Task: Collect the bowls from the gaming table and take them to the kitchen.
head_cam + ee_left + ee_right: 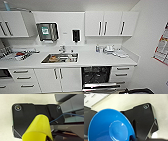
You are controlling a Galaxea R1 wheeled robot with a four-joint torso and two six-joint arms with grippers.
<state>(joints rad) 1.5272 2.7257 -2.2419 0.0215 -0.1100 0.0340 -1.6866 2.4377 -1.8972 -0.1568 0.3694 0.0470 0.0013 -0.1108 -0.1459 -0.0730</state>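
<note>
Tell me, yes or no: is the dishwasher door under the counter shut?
No. In the head view the dishwasher is open, its door folded down in front of the dark inside.

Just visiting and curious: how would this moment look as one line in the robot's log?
place: kitchen, facing sink | left arm: yellow bowl | right arm: blue bowl | dishwasher: open

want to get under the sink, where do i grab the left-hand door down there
Grip the dark bar handle near the left-hand door's inner edge, coming straight from the front, fingers closing across it from either side. The bar stands vertical on a flat white face; its place beside the middle seam suggests hinges at the outer edge.
</note>
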